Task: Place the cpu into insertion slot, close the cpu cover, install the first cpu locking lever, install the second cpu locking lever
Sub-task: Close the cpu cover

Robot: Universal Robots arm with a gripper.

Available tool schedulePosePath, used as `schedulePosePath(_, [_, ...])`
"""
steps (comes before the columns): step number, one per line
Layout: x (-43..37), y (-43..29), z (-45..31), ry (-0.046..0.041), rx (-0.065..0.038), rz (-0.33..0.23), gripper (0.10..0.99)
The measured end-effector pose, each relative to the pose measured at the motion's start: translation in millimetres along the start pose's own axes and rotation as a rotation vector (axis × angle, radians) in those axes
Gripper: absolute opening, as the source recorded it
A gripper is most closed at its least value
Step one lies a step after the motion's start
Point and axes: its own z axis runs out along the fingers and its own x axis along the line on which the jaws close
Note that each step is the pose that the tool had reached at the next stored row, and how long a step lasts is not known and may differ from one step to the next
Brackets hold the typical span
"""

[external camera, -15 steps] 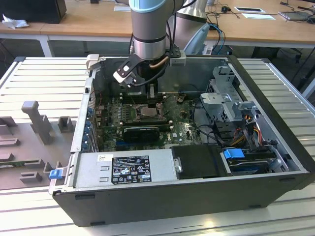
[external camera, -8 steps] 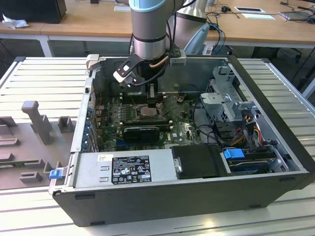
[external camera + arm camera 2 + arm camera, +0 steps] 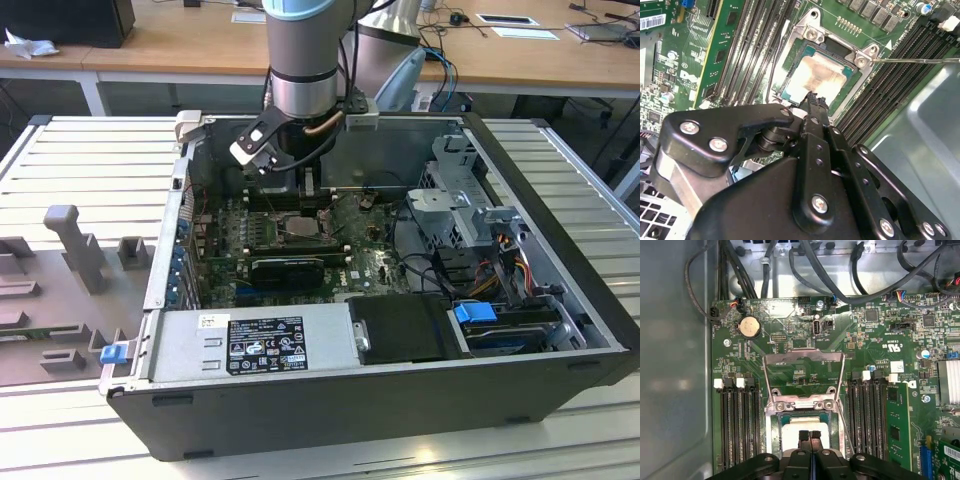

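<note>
cpu (image 3: 792,432) seated, cover (image 3: 803,358) raised open; gripper (image 3: 810,434) closed, empty, just above cpu: cover-closing step, needs push on cover's free edge

Along the top of the frame runs a pale wooden desk (image 3: 180,45) on a white leg (image 3: 95,97), with cables (image 3: 447,45) and papers (image 3: 525,32) scattered at upper right. Below, a silvery slatted desk (image 3: 90,160) spreads to both edges, and soft, even light is catching its ribs.
</note>
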Motion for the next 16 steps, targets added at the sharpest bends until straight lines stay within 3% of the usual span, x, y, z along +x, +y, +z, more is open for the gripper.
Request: schedulePosePath(16, [0.1,2.6,-8.3,-0.0002,0.001,0.000,0.106])
